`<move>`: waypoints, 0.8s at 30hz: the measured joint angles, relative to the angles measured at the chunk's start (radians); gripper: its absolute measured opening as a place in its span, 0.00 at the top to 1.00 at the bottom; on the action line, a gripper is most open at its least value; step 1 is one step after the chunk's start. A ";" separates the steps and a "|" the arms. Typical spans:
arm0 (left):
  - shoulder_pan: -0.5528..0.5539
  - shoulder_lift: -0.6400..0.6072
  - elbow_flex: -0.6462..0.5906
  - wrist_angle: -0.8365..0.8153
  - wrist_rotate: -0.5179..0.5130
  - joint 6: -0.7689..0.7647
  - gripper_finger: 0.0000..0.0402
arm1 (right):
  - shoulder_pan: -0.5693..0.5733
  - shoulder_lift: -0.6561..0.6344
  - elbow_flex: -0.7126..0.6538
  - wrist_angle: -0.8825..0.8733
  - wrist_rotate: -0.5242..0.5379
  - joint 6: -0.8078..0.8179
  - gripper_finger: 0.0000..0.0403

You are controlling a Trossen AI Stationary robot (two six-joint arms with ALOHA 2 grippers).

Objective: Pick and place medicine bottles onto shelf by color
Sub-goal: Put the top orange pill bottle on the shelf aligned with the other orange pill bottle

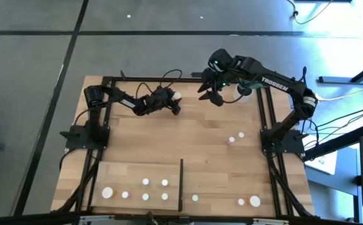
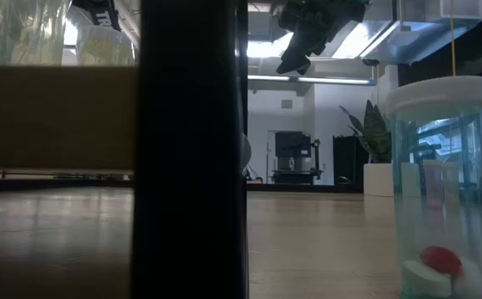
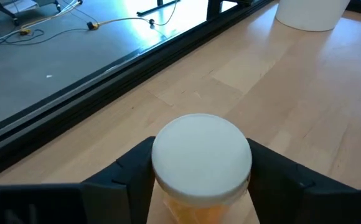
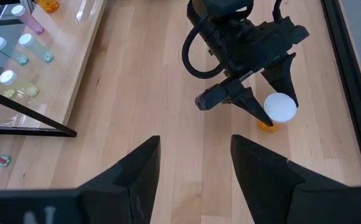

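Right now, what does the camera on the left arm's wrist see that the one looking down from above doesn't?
Only the left wrist view shows the orange bottle close up, its white cap between the left gripper fingers, which sit against it. Only the high view shows the shelf with its bottles, and the right gripper open above the table. Both show the white pot.

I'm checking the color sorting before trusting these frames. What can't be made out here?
- Shelf bottles, high view: only white caps show, too small to tell body colors.
- Low view: a dark post hides the table's middle.
- Orange bottle, left wrist view: the cap covers part of the body, and the left gripper's fingers hide any contact.
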 joint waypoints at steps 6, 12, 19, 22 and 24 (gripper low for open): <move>0.000 0.000 0.000 0.000 0.000 0.000 0.50 | 0.000 0.000 0.000 0.000 0.000 0.000 0.51; -0.009 -0.036 -0.002 -0.032 0.004 0.001 0.50 | 0.000 0.000 0.000 0.000 0.000 0.000 0.51; -0.030 -0.147 -0.002 -0.185 -0.021 0.024 0.50 | 0.000 0.000 0.000 0.000 0.000 0.000 0.51; -0.051 -0.216 -0.001 -0.269 -0.049 0.027 0.50 | 0.000 0.000 0.000 0.000 0.000 0.000 0.51; -0.066 -0.265 -0.001 -0.343 -0.064 0.027 0.50 | 0.000 0.000 0.000 0.000 0.000 0.000 0.51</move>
